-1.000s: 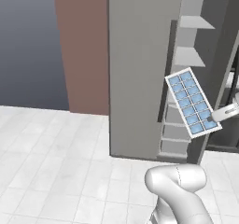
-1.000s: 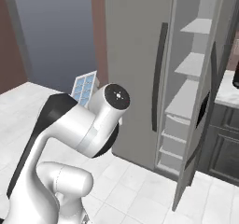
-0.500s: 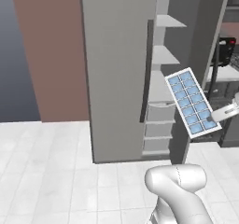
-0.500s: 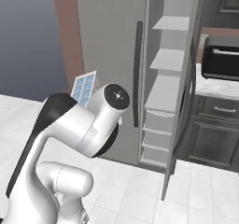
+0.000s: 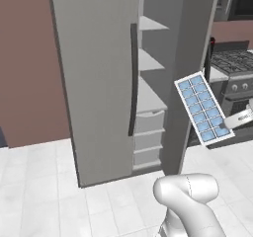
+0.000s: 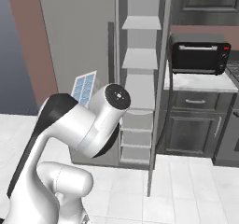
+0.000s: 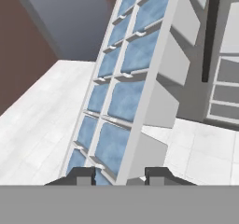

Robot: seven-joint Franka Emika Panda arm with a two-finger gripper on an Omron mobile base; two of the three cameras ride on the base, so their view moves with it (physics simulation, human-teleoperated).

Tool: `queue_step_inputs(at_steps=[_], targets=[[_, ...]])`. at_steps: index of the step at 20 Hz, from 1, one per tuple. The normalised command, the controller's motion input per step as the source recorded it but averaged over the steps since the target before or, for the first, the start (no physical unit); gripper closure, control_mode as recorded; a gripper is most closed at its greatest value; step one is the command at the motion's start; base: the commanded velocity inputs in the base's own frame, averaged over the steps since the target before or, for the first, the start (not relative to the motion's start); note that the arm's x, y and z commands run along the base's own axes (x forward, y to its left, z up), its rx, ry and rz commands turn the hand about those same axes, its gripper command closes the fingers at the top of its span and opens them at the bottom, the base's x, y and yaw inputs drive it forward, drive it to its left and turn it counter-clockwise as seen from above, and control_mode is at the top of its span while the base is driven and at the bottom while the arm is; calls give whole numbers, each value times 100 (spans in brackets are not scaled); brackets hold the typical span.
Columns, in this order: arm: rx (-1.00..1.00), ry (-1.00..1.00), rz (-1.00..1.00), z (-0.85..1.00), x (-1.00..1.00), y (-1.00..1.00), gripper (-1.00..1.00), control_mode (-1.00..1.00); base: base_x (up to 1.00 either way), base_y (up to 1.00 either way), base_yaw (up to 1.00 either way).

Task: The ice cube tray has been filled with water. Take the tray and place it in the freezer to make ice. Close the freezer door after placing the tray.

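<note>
The pincer [image 7: 119,175] pinched one end of the ice cube tray [image 5: 204,108], blue water [image 5: 202,106] uppermost, the open freezer [image 5: 148,98] standing beyond it.

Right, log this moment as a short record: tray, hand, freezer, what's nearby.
ice cube tray: off the floor, tilted steeply, cells of water facing the left base camera
hand: shut on the tray's lower end, one finger each side
freezer: compartment open, white shelves and drawers visible
freezer door: swung open, edge-on in the right base view
tray position: in front of the freezer, not yet inside
nearby: black toaster oven on the counter
</note>
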Motion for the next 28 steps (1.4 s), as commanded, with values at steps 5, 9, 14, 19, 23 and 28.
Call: queue_step_inputs(at_steps=[5, 9, 14, 19, 23, 28], targets=[[0, 0, 0, 0, 0, 0, 100, 100, 47, 56, -38], [0, 0, 0, 0, 0, 0, 100, 100, 49, 51, -37], [0, 0, 0, 0, 0, 0, 100, 100, 49, 53, -34], [0, 0, 0, 0, 0, 0, 100, 100, 36, 36, -27], [0, 0, 0, 0, 0, 0, 100, 100, 35, 36, -20], [0, 0, 0, 0, 0, 0, 100, 100, 25, 29, -14]])
